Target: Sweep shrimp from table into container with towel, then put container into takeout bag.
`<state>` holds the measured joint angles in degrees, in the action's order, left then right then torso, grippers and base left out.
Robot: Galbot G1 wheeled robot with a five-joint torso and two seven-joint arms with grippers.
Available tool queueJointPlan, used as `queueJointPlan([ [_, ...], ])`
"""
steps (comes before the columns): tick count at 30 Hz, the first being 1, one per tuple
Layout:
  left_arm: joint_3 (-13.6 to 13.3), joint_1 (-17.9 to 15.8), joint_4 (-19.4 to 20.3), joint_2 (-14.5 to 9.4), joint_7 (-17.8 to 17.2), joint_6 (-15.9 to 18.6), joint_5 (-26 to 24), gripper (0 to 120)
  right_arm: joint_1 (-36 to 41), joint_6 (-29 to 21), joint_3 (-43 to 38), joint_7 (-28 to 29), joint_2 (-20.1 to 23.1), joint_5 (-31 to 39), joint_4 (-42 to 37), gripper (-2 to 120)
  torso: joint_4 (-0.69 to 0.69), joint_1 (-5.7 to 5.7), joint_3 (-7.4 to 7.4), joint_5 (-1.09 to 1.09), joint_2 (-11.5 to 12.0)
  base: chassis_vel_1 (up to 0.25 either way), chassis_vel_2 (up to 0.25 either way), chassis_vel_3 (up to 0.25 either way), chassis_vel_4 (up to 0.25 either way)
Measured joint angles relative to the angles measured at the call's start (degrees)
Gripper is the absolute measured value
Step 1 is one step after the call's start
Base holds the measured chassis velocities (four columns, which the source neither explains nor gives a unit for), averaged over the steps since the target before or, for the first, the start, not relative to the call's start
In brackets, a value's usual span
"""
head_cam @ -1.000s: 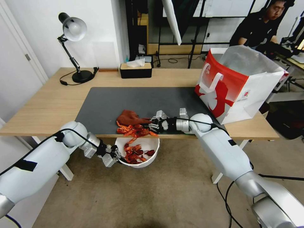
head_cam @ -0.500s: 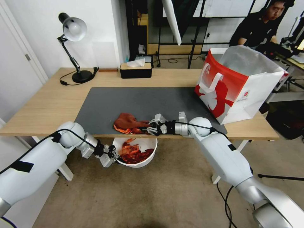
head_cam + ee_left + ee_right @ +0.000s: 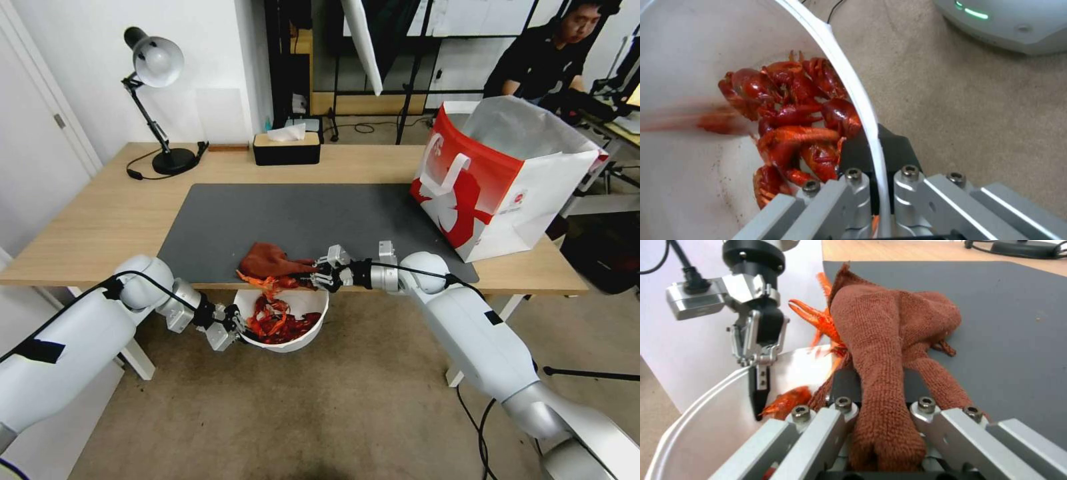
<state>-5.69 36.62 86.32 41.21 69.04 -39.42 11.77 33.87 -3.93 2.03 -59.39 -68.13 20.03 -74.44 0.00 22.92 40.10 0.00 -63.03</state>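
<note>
The head view looks forward and down over the counter [image 3: 100, 213], while both wrist cameras sit close behind their tools, sharing the container [image 3: 313, 303] [image 3: 853, 90] [image 3: 720, 396].

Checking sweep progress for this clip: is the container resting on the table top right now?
No. The left gripper holds the container by its rim below the table edge, over the carpet.

One towel [image 3: 268, 258], one container [image 3: 288, 342], one takeout bag [image 3: 507, 177].

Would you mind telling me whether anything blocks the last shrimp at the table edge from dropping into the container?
Nothing visible: the shrimp overhang the table edge directly above the container.
</note>
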Motion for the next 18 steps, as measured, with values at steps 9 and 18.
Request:
queueJointPlan([
  [9,0.18,-0.21,0.16,-0.72,0.00,0.03,-0.31,0,1.94,-0.56,-0.07,-0.17,1.24,0.32,-3.02,7,-0.01,0.00,0.01,0.00,0.00,0.000,0.000,0.000,0.000],
  [18,0.38,0.12,0.71,-1.14,0.00,0.20,-0.39,0,3.49,-0.95,-0.05,-0.34,1.68,0.32,-5.11,7,0.00,0.00,0.01,0.00,0.01,0.000,0.000,0.000,0.000],
])
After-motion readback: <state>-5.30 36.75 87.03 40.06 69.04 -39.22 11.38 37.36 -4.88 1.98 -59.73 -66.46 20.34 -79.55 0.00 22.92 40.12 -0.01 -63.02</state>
